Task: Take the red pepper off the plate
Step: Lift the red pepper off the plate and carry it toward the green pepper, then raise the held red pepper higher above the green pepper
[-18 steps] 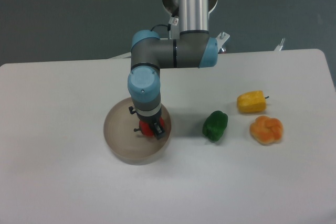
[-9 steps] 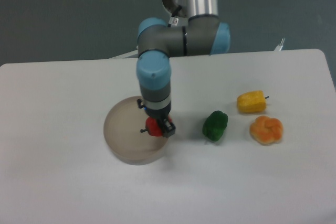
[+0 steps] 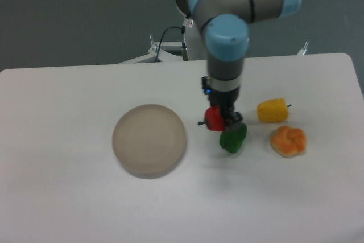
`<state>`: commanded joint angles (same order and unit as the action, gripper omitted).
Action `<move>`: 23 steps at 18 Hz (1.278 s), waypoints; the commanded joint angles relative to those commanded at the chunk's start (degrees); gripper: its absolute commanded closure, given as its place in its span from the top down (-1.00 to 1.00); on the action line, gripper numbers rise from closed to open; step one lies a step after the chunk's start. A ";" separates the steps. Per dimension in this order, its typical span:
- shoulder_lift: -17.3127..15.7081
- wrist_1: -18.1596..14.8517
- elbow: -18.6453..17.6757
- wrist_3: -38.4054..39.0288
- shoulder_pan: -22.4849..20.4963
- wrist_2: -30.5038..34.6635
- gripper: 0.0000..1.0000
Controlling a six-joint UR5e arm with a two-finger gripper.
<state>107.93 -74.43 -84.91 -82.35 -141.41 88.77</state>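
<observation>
Hand [image 3: 221, 119] clamped on the red pepper [image 3: 214, 119], fingers closed against its sides; we see the pepper held clear of the plate [image 3: 149, 139], with its short dark stem sticking out to the camera's left. We note the pepper hangs to the right of the plate in the picture, well apart from its rim, and directly above and just left of the green pepper [image 3: 233, 138]; from this angle the two overlap slightly, and we cannot tell whether they touch. The plate lies flat on the white counter [image 3: 68, 197]. Farther right on the counter we log a yellow pepper [image 3: 272, 110] and, just below it in the frame, an orange pepper [image 3: 288, 140], near each other but apart. The arm [image 3: 227, 44] comes down from the top of the frame, wrist pointing straight down over the held pepper. A dark cable [image 3: 168, 33] loops behind the counter's far edge.
</observation>
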 joint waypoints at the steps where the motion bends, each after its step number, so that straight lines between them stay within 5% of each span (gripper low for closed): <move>1: 0.18 -0.44 0.36 0.00 -0.09 0.00 -0.31; 9: 0.36 -1.42 -0.17 -0.18 -0.44 0.00 -0.30; 14: -0.43 -2.73 -0.34 -8.78 -3.25 0.26 -0.30; 23: 0.00 -2.74 0.27 -11.25 -3.43 0.26 -0.29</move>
<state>107.93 -77.17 -84.64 -93.60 -144.84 89.03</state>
